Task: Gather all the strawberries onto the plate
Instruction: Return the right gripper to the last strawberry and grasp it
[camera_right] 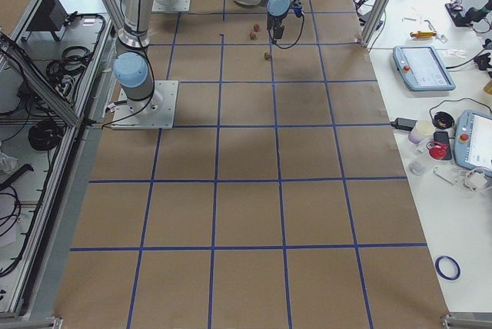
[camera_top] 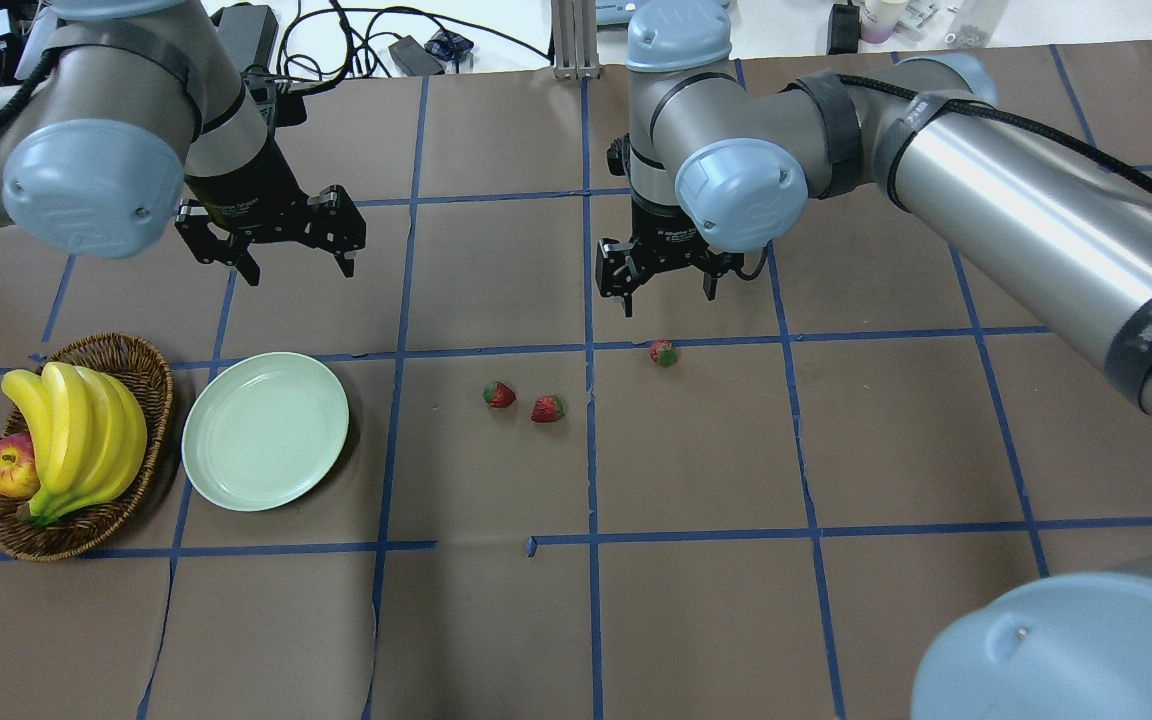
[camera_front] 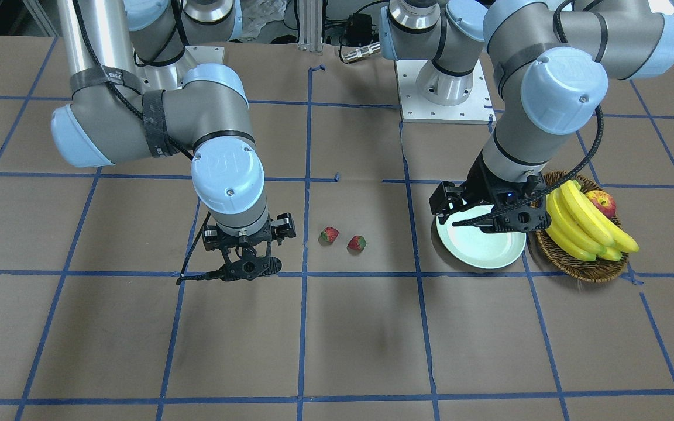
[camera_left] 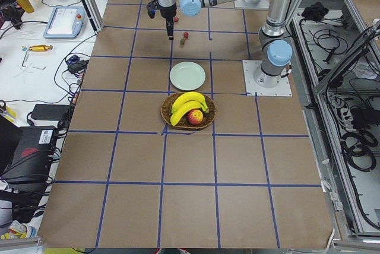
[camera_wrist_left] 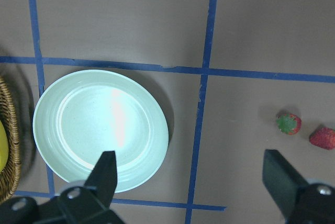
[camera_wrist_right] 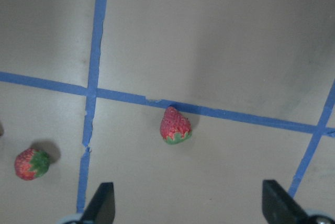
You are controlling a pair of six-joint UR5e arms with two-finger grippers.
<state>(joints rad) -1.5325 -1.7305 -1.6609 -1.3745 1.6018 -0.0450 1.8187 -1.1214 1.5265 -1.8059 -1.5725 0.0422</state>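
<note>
Strawberry (camera_top: 663, 352) directly under right gripper (camera_top: 668, 293) w/ jaws wide; no contact.

Three strawberries (camera_top: 499, 395) (camera_top: 547, 409) (camera_top: 664, 352), one plate (camera_top: 265, 430), one basket (camera_top: 158, 400) (one banana bunch (camera_top: 76, 430), one apple (camera_top: 8, 468) inside).

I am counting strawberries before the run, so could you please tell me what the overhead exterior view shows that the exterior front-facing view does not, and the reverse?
Only the overhead view shows the third strawberry, on a tape line near the open right gripper, and the plate uncovered. Only the front-facing view shows an arm's square base plate; there the left gripper overlaps the plate's far rim. Both show the other two strawberries side by side, the empty plate, and the basket with bananas and apple.
</note>
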